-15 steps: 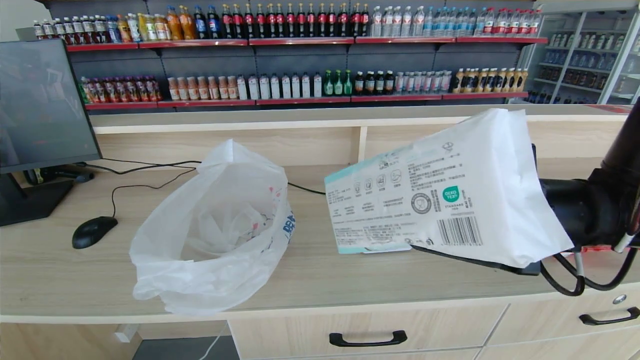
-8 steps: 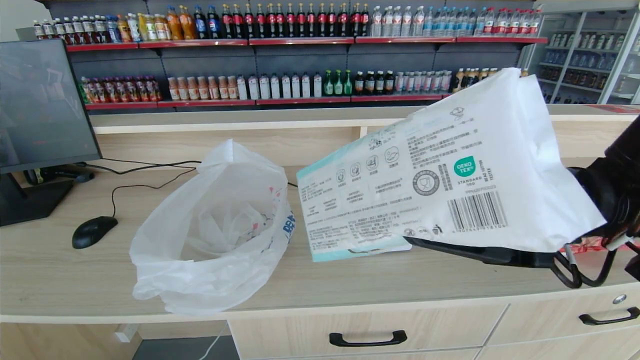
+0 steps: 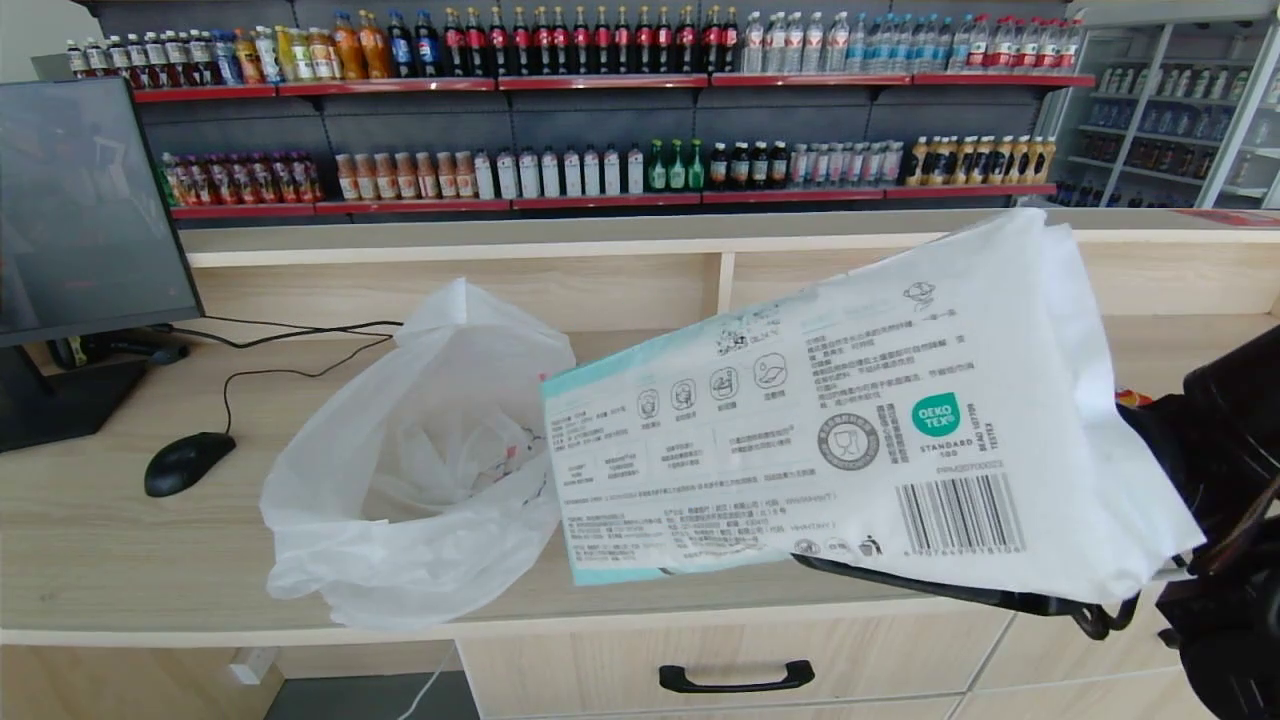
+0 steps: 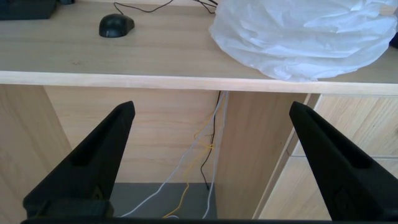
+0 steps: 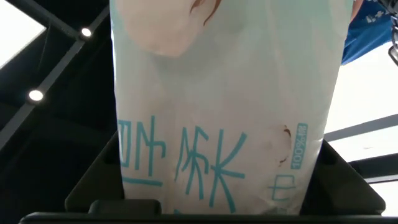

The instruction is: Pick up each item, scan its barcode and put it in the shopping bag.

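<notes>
A large white packet (image 3: 830, 440) with teal edging and a barcode at its near right corner hangs above the counter's front edge, held flat with its printed back facing up. My right gripper (image 3: 1080, 600) is shut on its right end; the packet (image 5: 227, 106) stands between the two dark fingers in the right wrist view. The open white shopping bag (image 3: 430, 470) sits on the counter to the packet's left, its mouth facing up. My left gripper (image 4: 208, 162) is open, low in front of the counter below the bag (image 4: 305, 34).
A black mouse (image 3: 187, 462) and a monitor (image 3: 90, 210) with cables are at the counter's left. A raised wooden ledge (image 3: 700, 240) runs along the back, with drink shelves beyond. Drawers with black handles (image 3: 735, 678) are below the counter.
The right gripper has carried the packet left and toward me, first rising, then dropping lower. Its left corner now overlaps the bag's right side. The bag has not moved.
</notes>
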